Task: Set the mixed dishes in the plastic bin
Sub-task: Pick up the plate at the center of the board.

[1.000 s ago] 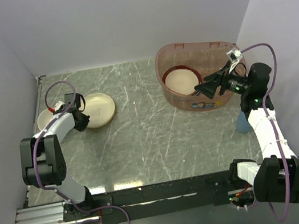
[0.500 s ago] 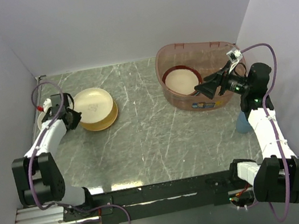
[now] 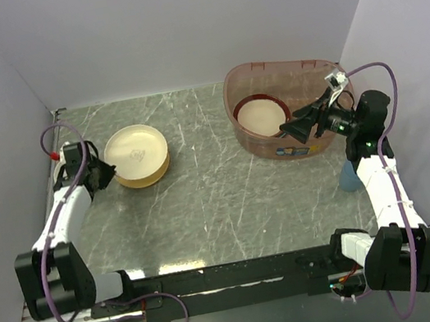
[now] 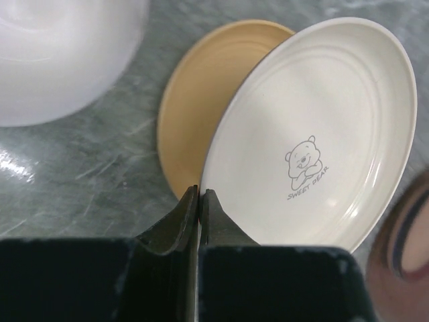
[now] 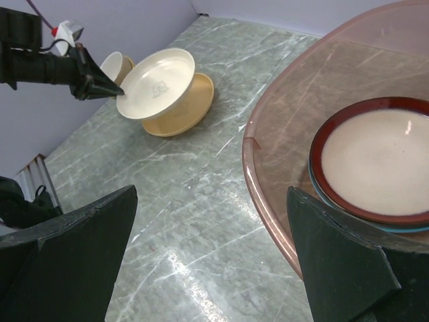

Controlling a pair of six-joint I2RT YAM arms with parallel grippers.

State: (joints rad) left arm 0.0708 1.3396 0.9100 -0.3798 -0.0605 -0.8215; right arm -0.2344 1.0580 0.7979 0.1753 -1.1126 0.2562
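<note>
My left gripper (image 3: 102,173) (image 4: 199,192) is shut on the near rim of a cream shallow bowl with a bear print (image 3: 135,149) (image 4: 315,134). It holds the bowl tilted just above the yellow-orange plate (image 3: 149,173) (image 4: 194,100) on the table. A small white bowl (image 4: 53,54) (image 5: 112,64) sits just left of them. The pinkish plastic bin (image 3: 233,112) (image 5: 268,194) at the back right holds a red-rimmed bowl (image 3: 259,115) (image 5: 382,157). My right gripper (image 3: 293,129) (image 5: 212,191) is open and empty over the bin's front rim. The light blue cup (image 3: 347,178) stands by the right arm.
Grey walls close in the left, back and right of the marbled table (image 3: 205,196). A purple cable (image 3: 53,139) loops over the left arm. The left gripper (image 5: 94,84) with the lifted bowl also shows far off in the right wrist view.
My left gripper has moved up and lifted the cream bowl off the yellow-orange plate, uncovering part of that plate. The right arm has not moved.
</note>
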